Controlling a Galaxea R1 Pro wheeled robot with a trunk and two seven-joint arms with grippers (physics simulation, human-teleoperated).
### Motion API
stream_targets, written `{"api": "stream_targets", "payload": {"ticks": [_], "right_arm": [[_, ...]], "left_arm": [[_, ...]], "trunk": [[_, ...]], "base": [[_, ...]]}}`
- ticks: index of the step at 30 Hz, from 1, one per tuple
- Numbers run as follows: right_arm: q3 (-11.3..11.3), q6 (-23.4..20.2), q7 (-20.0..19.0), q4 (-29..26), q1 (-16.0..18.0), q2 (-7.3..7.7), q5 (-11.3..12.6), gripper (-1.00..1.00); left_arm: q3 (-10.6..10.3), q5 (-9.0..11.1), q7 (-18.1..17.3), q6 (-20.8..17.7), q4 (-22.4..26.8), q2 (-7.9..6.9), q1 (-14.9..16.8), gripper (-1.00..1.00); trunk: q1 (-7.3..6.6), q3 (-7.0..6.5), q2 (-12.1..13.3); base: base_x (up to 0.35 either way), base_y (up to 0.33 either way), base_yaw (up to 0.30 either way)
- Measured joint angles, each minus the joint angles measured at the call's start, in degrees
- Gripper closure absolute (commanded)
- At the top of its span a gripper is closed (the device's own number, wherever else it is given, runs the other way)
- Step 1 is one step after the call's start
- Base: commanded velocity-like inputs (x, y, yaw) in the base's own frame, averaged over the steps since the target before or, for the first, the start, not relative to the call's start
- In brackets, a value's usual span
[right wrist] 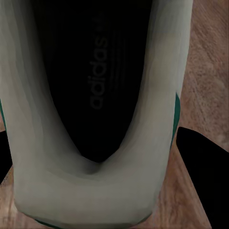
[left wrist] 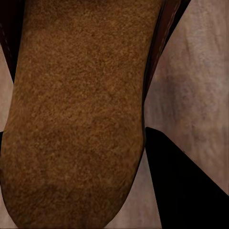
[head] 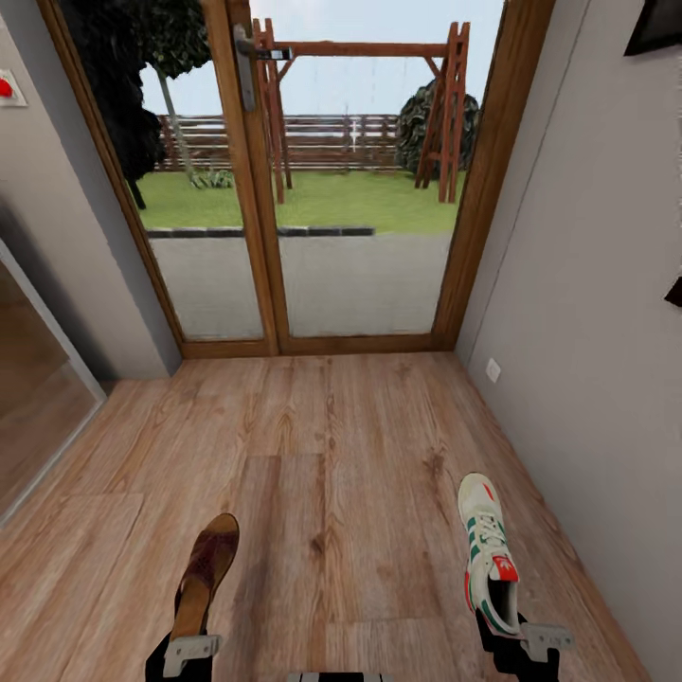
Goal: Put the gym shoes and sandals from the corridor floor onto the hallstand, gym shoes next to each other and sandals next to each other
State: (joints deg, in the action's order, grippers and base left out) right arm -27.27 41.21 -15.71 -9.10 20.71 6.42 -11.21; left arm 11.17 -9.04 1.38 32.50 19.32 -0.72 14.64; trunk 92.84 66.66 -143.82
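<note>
Sandal (head: 205, 574): held at heel by left gripper (head: 191, 650), above corridor floor (head: 341, 445); light, thin, flexible.
Gym shoe (head: 490, 554): right gripper (head: 532, 637) clamps heel collar; stiff, light, secure.

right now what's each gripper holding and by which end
The left gripper holds a brown sandal by its heel end; the right gripper holds a gym shoe by its heel.

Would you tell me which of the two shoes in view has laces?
The white sneaker at the right gripper has laces; the brown sandal at the left gripper has none.
</note>
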Motion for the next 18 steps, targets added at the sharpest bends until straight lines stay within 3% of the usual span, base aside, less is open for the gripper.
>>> {"api": "stream_targets", "payload": {"ticks": [18], "right_arm": [[0.0, -0.1, 0.0, 0.0, 0.0, 0.09, 0.0, 1.0]], "left_arm": [[-0.1, 0.0, -0.1, 0.0, 0.0, 0.15, 0.0, 1.0]], "trunk": [[-0.46, -4.57, 0.2]], "base": [[0.0, 0.0, 0.0]]}}
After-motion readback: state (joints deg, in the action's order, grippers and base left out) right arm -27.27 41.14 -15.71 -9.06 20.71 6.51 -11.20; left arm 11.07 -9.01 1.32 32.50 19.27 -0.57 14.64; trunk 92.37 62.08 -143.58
